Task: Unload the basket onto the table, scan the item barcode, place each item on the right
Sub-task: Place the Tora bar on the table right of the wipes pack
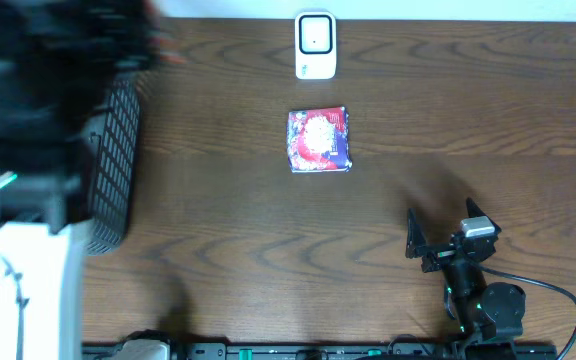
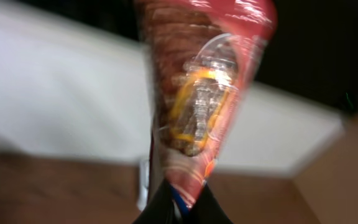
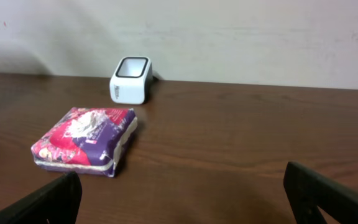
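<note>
Snack packet (image 2: 204, 93) pinched in closed left jaws, right jaws wide open, scanner (image 1: 315, 45) near purple pack (image 1: 318, 140)

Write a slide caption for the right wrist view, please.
Open right pincer faces a flat packet on the table, with the scanner standing behind it.

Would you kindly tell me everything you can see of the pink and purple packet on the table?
The packet is a soft, squarish, plastic-wrapped pack, pink and red on top with a white patch in the middle and purple at the sides. It lies flat on the brown wooden table, near the white scanner but apart from it; nothing else touches it.
</note>
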You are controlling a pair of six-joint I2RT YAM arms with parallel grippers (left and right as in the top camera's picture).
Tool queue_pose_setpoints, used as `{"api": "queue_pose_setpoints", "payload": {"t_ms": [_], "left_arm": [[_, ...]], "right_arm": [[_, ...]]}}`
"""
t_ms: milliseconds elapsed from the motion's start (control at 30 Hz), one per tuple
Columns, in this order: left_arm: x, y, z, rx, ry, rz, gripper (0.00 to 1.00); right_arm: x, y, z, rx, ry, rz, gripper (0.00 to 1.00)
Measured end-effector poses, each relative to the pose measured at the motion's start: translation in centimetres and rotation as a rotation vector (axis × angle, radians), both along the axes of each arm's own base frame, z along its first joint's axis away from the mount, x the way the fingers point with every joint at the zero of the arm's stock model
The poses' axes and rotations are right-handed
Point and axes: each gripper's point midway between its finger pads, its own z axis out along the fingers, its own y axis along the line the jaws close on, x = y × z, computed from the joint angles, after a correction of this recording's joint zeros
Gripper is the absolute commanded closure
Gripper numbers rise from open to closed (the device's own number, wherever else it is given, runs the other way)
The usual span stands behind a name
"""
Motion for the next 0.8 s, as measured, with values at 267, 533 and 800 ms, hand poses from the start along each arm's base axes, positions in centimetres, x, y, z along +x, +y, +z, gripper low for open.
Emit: {"api": "queue_pose_setpoints", "payload": {"t_ms": [267,533,800], "left_arm": [[4.1,-16.8,-13.9,0.043,0.329,-0.273,0.93],[5.0,-26.3,-26.8,0.039,0.570,-0.300,0.88],[4.5,-28.8,-34.9,0.071,0.711,-0.259,0.38]], "right_arm": [[0.0,0.0,0.0,0.000,0.000,0.000,0.01],[0.0,0.0,0.0,0.000,0.000,0.000,0.01],[0.0,0.0,0.0,0.000,0.000,0.000,0.01]]}}
